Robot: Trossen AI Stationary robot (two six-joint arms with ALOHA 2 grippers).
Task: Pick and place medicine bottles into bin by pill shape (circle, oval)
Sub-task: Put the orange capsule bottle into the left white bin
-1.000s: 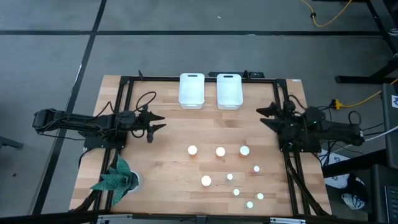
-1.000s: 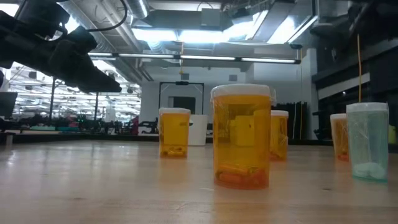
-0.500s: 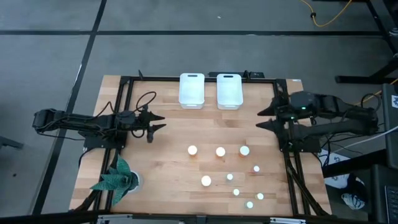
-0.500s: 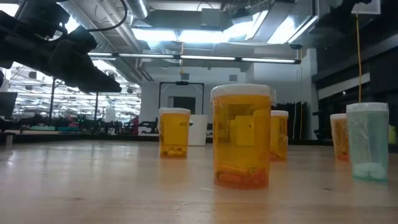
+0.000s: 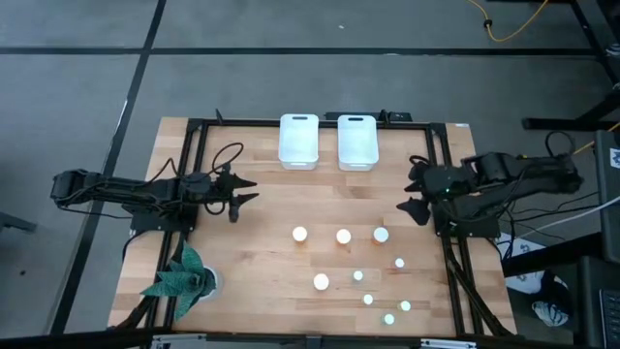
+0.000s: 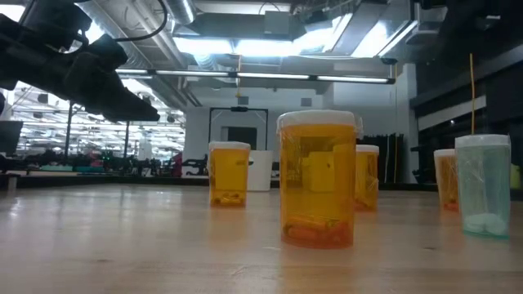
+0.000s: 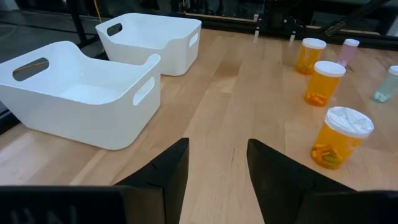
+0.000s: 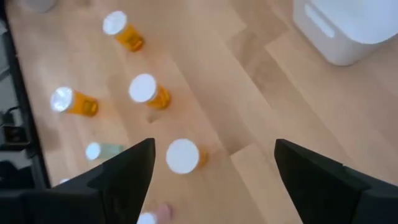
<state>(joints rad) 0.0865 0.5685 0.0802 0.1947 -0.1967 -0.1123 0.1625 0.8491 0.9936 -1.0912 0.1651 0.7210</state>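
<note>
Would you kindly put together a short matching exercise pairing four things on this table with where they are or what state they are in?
Things:
1. left gripper
2. right gripper
3. two white bins
4. green plant

Places or states:
A. side by side at the table's far edge, nothing inside
B. open, above the table's right side, near the orange bottles
C. standing in a pot at the table's near left corner
D. open, above the table's left side, bottles well off

Pairs: 1-D, 2-B, 3-A, 4-C
</note>
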